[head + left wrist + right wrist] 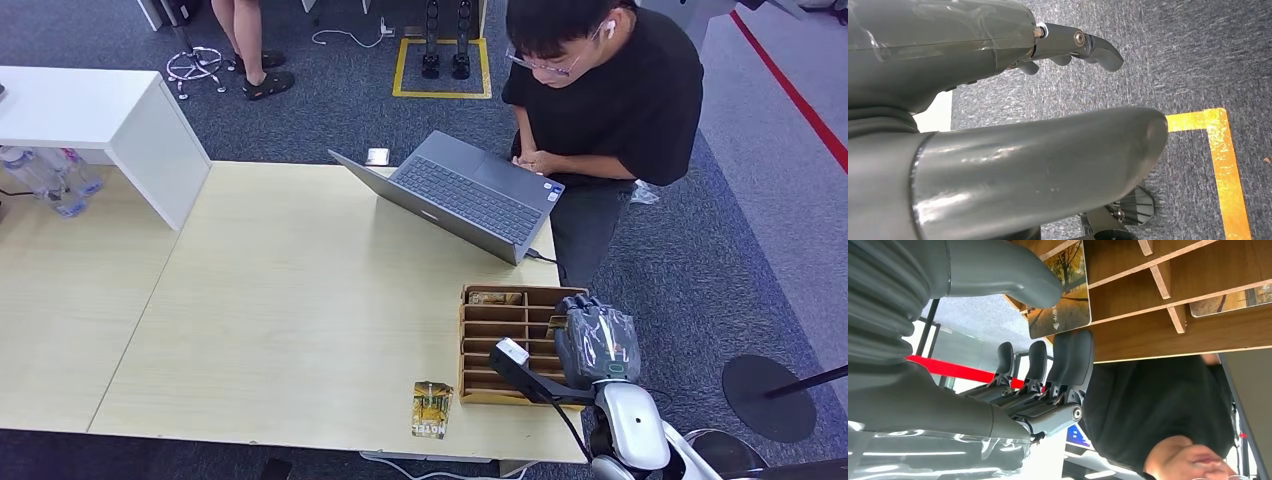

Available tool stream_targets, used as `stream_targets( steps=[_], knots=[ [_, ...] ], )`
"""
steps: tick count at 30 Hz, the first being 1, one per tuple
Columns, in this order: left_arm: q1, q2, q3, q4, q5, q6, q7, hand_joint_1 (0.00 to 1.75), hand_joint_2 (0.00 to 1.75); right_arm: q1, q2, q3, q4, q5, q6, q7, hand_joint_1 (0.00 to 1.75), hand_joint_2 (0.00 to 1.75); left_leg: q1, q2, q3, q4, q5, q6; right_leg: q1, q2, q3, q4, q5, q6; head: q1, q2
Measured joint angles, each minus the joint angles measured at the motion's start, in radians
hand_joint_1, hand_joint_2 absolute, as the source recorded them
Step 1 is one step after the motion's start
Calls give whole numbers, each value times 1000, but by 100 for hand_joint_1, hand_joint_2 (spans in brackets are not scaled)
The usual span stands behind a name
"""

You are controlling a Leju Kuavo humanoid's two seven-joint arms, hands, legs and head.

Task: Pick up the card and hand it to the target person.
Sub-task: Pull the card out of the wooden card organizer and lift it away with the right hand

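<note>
Currently we record the picking step as in hand: the right robot hand (596,343) sits at the wooden card rack (480,365) on the near right corner of the worktop (300,300). From the right wrist view, a card (1062,295) printed with autumn trees stands in one of the rack's slots, with the thick thumb (1013,270) on one face and the dark fingers (1070,357) on the other side; we cannot tell whether they press it, so we leave the hold unconfirmed. A second card (1233,299) lies in a neighbouring slot, and another card (432,409) lies flat on the worktop, just beside the rack at the near edge. The left robot hand (1068,50) hangs over grey carpet near a yellow floor marking (1220,165), its fingers open and extended with nothing in them. We take the target to be the person (610,110) in a black shirt, who stands at the far side of the rack, beside an open laptop (465,195). By our judgement, the next move calls for closing firmly on the slotted card, drawing it along the slot without catching the dividers, then carrying it toward that person.
</note>
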Motion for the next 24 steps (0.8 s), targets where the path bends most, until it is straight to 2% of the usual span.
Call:
stream_targets(
  steps=[7,13,24],
  knots=[
    [0,0,0,0,0,2,0,0,0,0,0,0,0,0,5,1,106,175,0,0,0,0,0,0,0,0,0,0,0,0,0,0],
    [0,0,0,0,0,2,0,0,0,0,0,0,0,-2,5,2,130,175,0,0,0,0,0,0,0,0,0,0,0,0,0,0],
    [0,0,0,0,0,4,0,0,0,-1,0,0,0,1,5,2,129,175,0,0,0,0,0,0,0,0,0,0,0,0,0,0]
  ],
)
